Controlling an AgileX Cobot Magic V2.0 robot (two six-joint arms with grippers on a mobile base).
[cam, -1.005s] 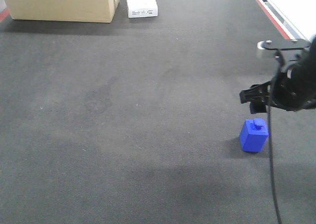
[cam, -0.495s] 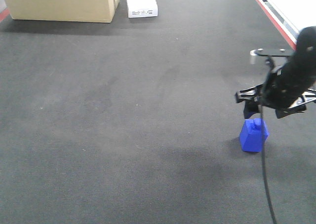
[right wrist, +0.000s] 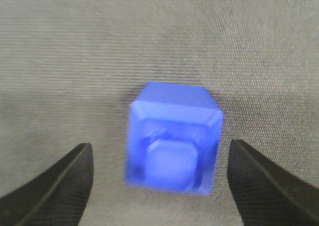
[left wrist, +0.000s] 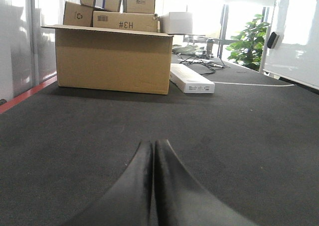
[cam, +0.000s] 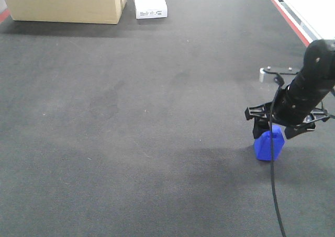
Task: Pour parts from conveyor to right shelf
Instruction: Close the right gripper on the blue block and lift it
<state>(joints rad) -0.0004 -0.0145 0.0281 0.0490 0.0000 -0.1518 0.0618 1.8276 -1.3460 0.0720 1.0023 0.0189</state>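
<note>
The part, a small bright-blue block (cam: 269, 146) with a nub on top, stands on the dark-grey conveyor belt (cam: 131, 116) at the right. My right gripper (cam: 276, 128) hangs directly over it, partly covering its top in the front view. From the right wrist, the block (right wrist: 172, 136) sits between the two spread black fingers (right wrist: 65, 186), with belt showing on each side; the right gripper (right wrist: 160, 145) is open and not touching it. My left gripper (left wrist: 152, 143) is low over the belt, fingers pressed together, holding nothing. The right shelf is out of view.
A large cardboard box (cam: 65, 4) and a flat white box (cam: 149, 1) stand at the belt's far end. A red edge strip (cam: 288, 18) and a white panel (cam: 309, 4) run along the right side. Smaller cartons (left wrist: 124, 21) are stacked on the big box.
My right gripper has come down and slightly left, from beside and above the blue block to straddling it. The block has not moved; its nub still shows in the front view.
</note>
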